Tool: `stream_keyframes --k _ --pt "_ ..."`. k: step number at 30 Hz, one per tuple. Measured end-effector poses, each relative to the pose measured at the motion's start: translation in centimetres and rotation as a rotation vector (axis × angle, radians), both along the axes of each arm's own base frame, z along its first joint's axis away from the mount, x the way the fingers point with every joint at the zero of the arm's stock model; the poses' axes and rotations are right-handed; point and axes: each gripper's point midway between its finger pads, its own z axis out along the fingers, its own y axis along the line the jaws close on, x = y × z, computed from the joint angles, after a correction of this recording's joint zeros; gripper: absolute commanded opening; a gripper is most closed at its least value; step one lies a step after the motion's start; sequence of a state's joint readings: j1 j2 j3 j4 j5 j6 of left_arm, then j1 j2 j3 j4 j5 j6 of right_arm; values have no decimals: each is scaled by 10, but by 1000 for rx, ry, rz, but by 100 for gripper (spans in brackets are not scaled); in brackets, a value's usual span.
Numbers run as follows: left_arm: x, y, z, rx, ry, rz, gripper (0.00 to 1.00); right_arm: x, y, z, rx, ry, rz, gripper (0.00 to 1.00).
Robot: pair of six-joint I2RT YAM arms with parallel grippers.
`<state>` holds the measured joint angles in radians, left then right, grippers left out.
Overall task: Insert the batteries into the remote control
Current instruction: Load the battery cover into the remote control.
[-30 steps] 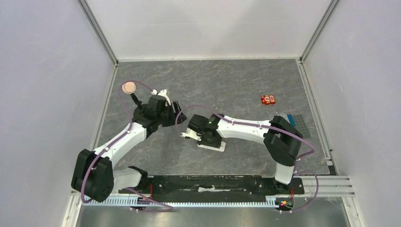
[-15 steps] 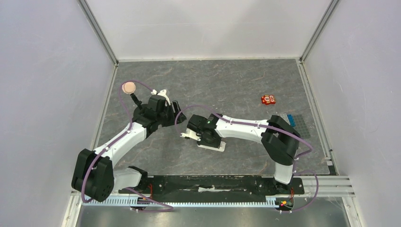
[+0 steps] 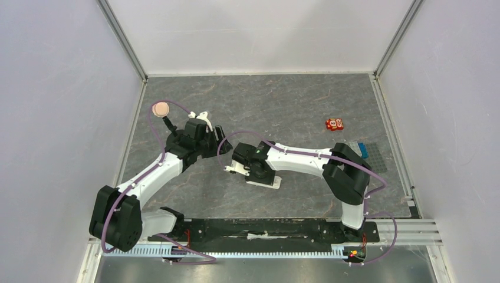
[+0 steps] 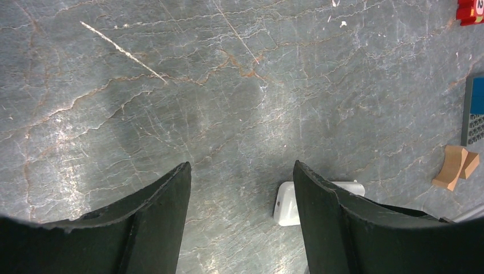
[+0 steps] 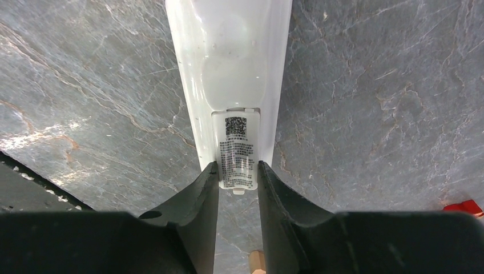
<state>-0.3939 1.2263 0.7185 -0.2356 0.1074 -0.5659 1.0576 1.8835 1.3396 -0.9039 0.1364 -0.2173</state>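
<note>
The remote control (image 5: 228,68) is a slim white bar lying back-up on the grey table, with a labelled cover panel (image 5: 237,154) at its near end. My right gripper (image 5: 238,165) is shut on that labelled end, one finger on each side. In the top view the right gripper (image 3: 243,170) covers most of the remote (image 3: 268,181). My left gripper (image 3: 223,141) is open and empty, just up-left of the remote. In the left wrist view the left gripper (image 4: 240,171) hovers over bare table, with the remote's end (image 4: 285,204) behind its right finger. No battery is in view.
A small red block (image 3: 334,124) lies at the right back. A blue ridged box (image 3: 368,150) sits by the right arm's elbow. Tan wooden pieces (image 4: 454,167) lie near the box. A tan ball on a stalk (image 3: 160,109) stands at the left.
The right arm has edged slightly left, still holding the remote's end. The left arm has not moved.
</note>
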Motion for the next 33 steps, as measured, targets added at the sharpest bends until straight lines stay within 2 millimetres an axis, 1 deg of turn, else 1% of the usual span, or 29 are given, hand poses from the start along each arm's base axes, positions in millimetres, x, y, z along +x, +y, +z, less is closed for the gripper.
stream_keyframes --k 2,7,12,19,22,25,27,29,31,33 --pt "0 0 0 0 0 0 71 -1 0 0 0 4 -2 34" --pt "0 0 0 -1 0 1 71 -2 0 -1 0 8 -6 43" --pt "0 0 0 -2 0 0 71 -1 -1 0 -2 1 -11 48" --pt "0 0 1 -4 -1 -1 71 1 2 2 17 -7 -24 59" --pt "0 -1 0 -8 -1 -5 71 5 8 15 85 -29 -53 61" --pt "-1 -4 -1 -18 10 -20 71 13 10 38 205 -71 -124 61" --pt "-3 -8 0 -33 13 -37 71 18 4 52 291 -105 -205 61" --pt "-3 -11 2 -48 9 -51 71 22 -7 62 370 -137 -311 62" --pt "-5 -15 3 -68 8 -71 71 24 -25 65 422 -167 -443 62" --pt "-7 -19 1 -88 9 -90 71 22 -40 60 461 -185 -588 62"
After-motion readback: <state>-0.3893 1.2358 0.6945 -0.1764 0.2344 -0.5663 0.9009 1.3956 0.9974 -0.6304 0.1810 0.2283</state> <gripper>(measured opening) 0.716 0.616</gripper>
